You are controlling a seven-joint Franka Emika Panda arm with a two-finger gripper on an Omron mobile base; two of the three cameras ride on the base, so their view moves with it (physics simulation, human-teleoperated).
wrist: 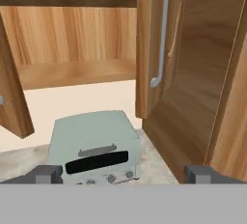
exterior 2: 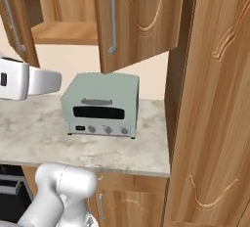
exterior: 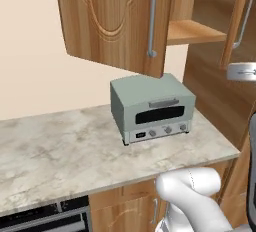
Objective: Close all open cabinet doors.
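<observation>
Above toaster oven [wrist: 91, 146] | I am holding gripper [wrist: 123, 175] unclenched, empty | aiming at 1 o'clock door [wrist: 147, 44]; advising pushing its outer face near handle [wrist: 161, 35].

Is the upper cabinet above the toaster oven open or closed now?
Open. Both cabinet doors stand swung outward, and the bare wooden shelf inside shows between them, above the toaster oven.

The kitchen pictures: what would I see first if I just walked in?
Two tall wooden doors hang open over the counter, the left door and the right door, baring a shelf between them. Right under them a pale green toaster oven sits on the marble counter. The robot's pincer faces the shelf, touching nothing.
</observation>
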